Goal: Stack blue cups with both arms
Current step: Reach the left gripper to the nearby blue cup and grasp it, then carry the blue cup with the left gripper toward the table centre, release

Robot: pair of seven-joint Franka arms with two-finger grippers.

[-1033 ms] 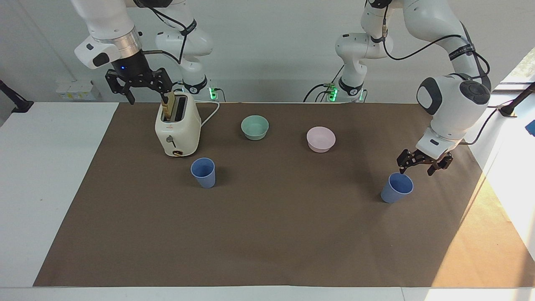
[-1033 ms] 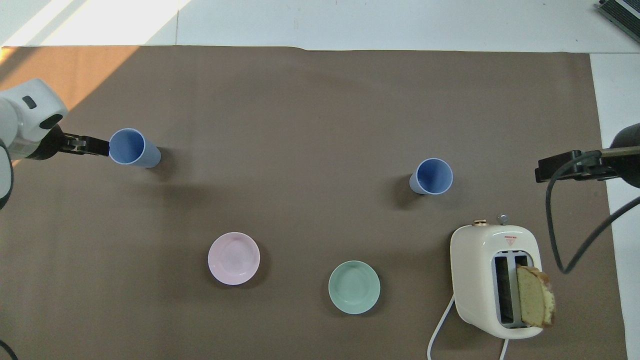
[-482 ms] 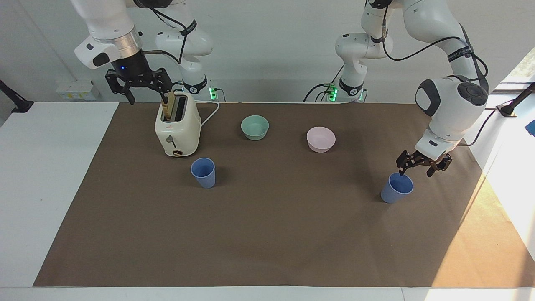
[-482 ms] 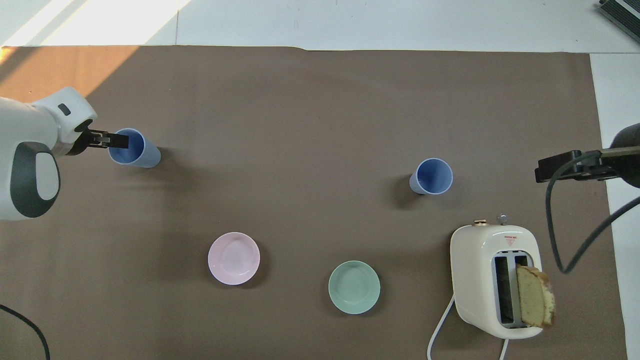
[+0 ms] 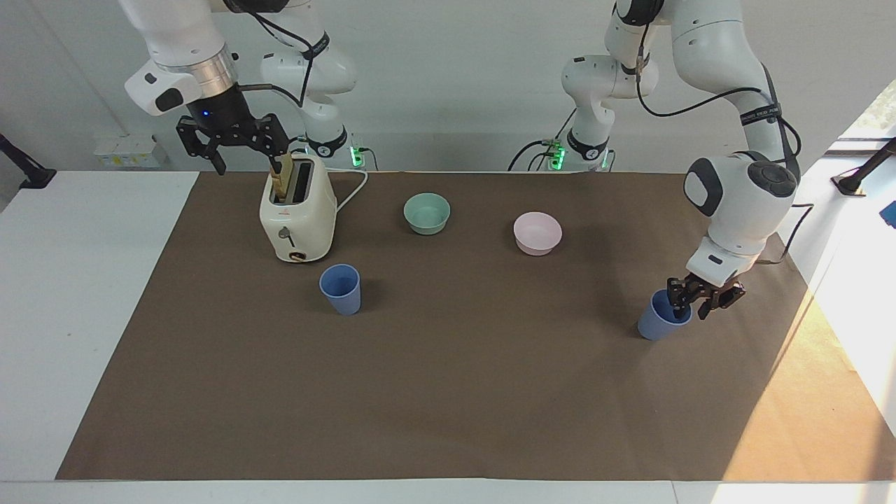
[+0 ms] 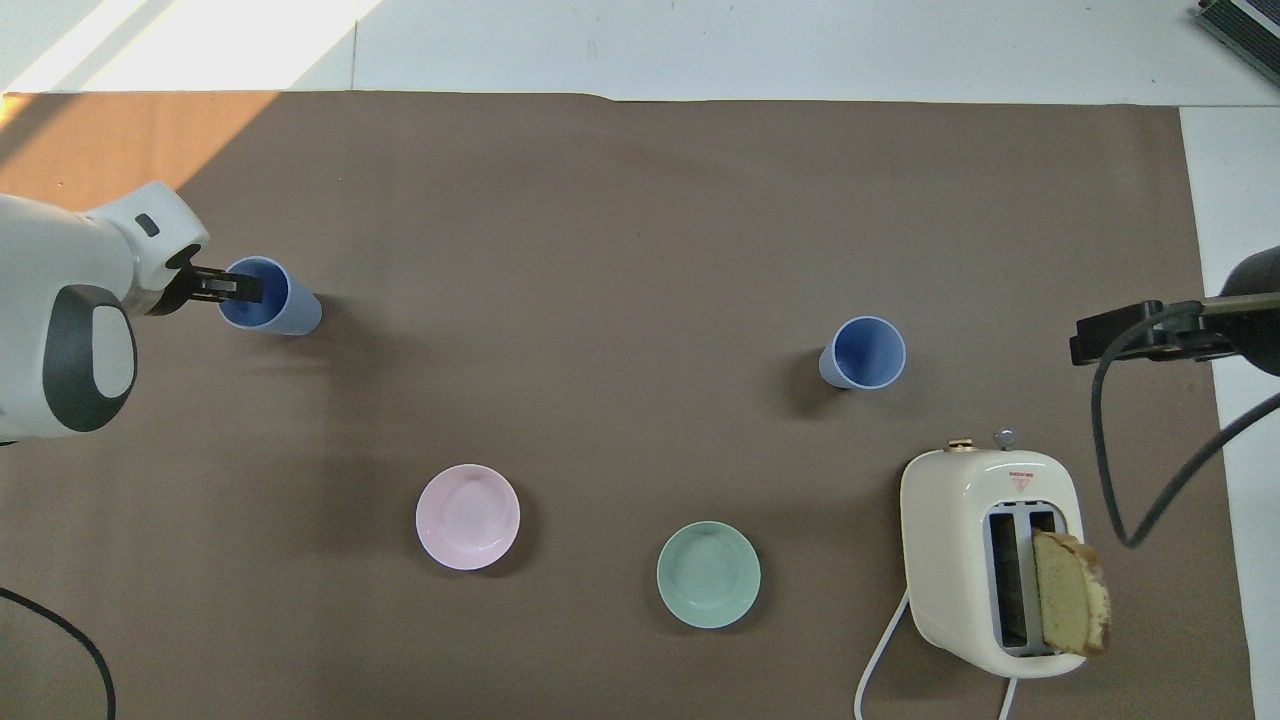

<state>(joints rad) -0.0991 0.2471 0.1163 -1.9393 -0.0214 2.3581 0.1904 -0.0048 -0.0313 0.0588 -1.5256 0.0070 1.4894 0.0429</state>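
Bright, even room light fills both views, and everything reads sharp with no motion blur. Hard sunlight cuts across the brown mat point(image 5: 448, 392) at the lower right of the facing view, turning that corner warm orange; the same patch glows at the upper left of the overhead view. The white table point(image 5: 70, 315) is nearly blown out at the right edge of the facing view. Soft, short shadows sit beside each blue cup point(image 6: 865, 352), the bowls and the toaster point(image 6: 985, 560). Lines stay straight toward the frame edges.
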